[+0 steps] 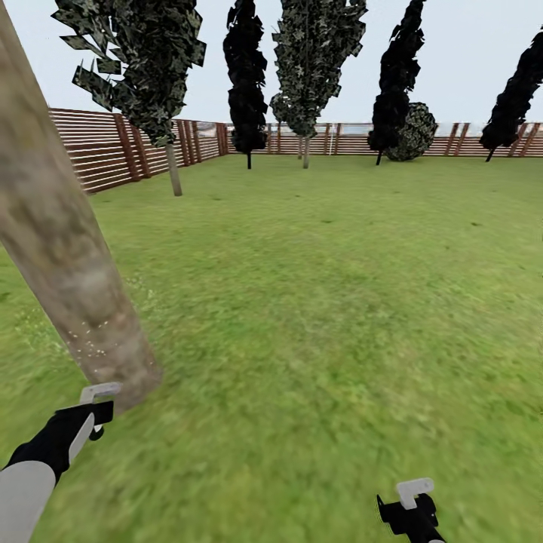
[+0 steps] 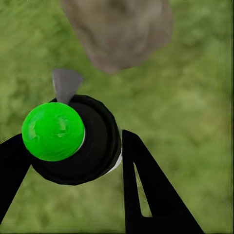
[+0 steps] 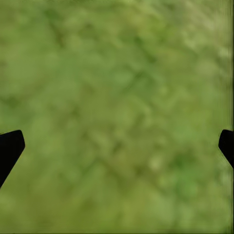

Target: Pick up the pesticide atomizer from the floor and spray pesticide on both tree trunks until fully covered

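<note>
green-capped black pesticide atomizer (image 2: 73,141) sits clamped between the fingers of the left claw (image 1: 96,411) just beside the pale mottled tree trunk (image 1: 64,249), while the right claw (image 1: 411,501) hangs spread wide over the grass floor (image 1: 324,302).

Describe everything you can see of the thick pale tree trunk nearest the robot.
The pale grey-brown mottled tree trunk is a smooth, bare column that appears tilted in the head view, standing on blurry green grass. Whitish specks fleck its lower part. The left gripper, holding a black bottle, sits just beside its base.
</note>
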Controlling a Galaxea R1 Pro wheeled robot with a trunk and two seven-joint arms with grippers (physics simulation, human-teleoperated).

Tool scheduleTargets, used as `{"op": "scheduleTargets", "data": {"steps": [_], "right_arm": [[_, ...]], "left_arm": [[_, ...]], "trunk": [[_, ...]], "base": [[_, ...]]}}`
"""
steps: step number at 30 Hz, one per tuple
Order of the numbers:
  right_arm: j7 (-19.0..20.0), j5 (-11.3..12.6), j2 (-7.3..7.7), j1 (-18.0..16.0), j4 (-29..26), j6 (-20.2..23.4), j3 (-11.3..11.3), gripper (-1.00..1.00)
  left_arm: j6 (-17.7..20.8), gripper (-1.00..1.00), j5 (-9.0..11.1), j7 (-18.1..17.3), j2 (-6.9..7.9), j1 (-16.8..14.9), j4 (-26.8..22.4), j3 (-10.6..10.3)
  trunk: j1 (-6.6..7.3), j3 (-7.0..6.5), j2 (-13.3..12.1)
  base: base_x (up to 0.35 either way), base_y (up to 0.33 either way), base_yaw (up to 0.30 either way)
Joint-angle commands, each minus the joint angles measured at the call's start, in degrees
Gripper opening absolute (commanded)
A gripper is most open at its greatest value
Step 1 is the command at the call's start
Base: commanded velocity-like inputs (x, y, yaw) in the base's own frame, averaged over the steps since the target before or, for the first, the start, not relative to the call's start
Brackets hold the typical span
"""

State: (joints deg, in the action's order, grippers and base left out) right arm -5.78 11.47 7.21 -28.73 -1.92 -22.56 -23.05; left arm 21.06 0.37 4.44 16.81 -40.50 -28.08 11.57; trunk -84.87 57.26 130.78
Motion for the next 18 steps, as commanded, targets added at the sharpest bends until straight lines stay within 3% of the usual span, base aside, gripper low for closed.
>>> {"op": "scheduleTargets", "data": {"steps": [1,6,18], "right_arm": [[-0.11,0.48,-0.03,-0.01,-0.01,-0.1,-0.5,1.0],[-0.11,0.4,-0.17,-0.01,-0.01,-0.09,-0.56,1.0],[-0.11,0.4,-0.17,-0.01,-0.01,-0.08,-0.55,1.0]], "left_arm": [[0.44,-1.0,-0.01,0.11,0.04,-0.02,-0.13,0.28],[0.47,-1.0,-0.02,0.11,-0.03,-0.02,-0.13,0.38],[0.47,-1.0,-0.02,0.05,0.07,-0.01,-0.13,0.43]], "trunk": [[0.01,0.05,0.02],[0.01,0.05,0.02],[0.01,0.05,0.02]], "base": [[0.128,-0.253,0.0],[0.199,-0.223,0.086],[0.2,-0.22,0.27]]}}
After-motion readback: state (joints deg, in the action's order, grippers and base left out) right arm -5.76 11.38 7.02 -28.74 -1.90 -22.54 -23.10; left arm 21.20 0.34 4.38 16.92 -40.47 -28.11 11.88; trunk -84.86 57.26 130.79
